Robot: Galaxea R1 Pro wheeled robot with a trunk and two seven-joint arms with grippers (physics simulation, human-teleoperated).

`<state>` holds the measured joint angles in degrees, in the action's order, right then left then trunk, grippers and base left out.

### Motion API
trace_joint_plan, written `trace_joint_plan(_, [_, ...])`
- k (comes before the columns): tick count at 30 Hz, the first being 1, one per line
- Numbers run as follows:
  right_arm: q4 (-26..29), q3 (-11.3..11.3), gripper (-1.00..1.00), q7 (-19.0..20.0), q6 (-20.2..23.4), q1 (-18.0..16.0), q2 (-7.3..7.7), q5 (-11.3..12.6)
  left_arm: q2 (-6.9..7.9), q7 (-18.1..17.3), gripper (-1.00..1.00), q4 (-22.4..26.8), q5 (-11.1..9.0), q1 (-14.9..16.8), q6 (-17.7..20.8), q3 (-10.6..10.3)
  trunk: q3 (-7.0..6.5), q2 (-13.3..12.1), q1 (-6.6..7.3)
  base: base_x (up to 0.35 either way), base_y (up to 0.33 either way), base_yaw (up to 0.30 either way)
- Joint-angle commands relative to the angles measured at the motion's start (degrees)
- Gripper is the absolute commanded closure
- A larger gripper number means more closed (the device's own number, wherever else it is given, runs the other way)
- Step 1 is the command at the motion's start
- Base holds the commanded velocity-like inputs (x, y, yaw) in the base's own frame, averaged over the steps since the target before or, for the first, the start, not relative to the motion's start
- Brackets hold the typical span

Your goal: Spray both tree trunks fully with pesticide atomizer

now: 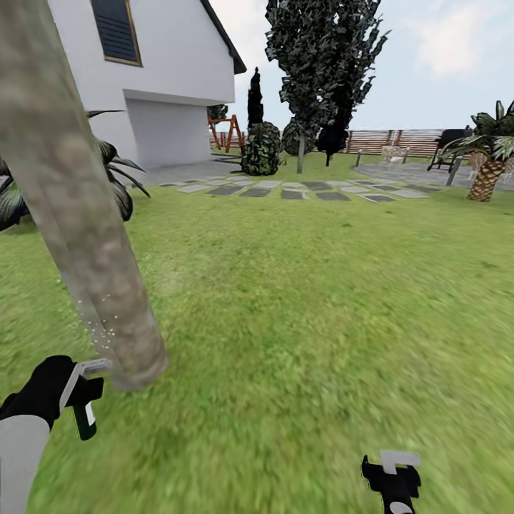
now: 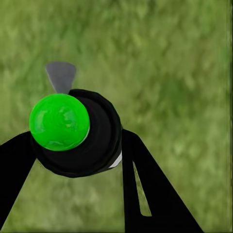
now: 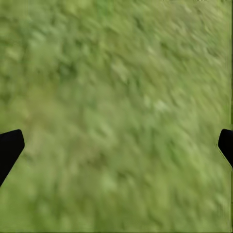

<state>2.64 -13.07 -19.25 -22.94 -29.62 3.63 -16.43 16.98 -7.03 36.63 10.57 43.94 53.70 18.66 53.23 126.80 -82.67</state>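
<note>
While the left tool (image 2: pixel 73 150) clamps the pesticide atomizer (image 2: pixel 80 133) beside the tree trunk (image 1: pixel 78 214), the right tool (image 3: pixel 116 145) gapes.

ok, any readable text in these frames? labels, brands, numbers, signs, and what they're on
None readable in any view.
Pesticide atomizer, held in the left hand: black body, green cap, pale band, no print visible.
Tree trunk: mottled bark only, with a few pale flecks near its base.
House wall and fence: no sign or number visible.
Right hand: unmarked, open over the grass.
</note>
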Motion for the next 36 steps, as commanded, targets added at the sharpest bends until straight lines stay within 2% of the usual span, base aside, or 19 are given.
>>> trace_joint_plan(1, [0.0, -0.02, -1.0, 0.0, 0.0, 0.0, 0.09, 0.0, -0.06, 0.01, 1.0, 0.01, 0.06, 0.0, 0.0, -0.02, 0.0, 0.0, 0.0, 0.079, -0.256, 0.009])
trace_joint_plan(19, [0.0, 0.0, -1.0, -0.02, 0.0, 0.0, 0.06, 0.0, -0.02, 0.62, 1.0, -0.06, 0.15, 0.0, 0.0, 0.23, 0.0, 0.0, 0.0, 0.149, -0.247, 0.004])
trace_joint_plan(31, [0.01, 0.06, -1.0, -0.03, -0.02, 0.0, -0.03, 0.0, 0.1, 0.78, 1.0, -0.74, 0.43, 0.0, 0.0, 0.32, 0.0, 0.0, 0.0, 0.181, -0.239, 0.26])
trace_joint_plan(36, [0.0, 0.06, -1.0, -0.05, 0.0, 0.0, -0.03, 0.0, 0.57, 0.8, 1.0, -0.9, 0.73, -0.07, 0.0, 0.35, 0.0, 0.0, 0.0, 0.181, -0.239, 0.276])
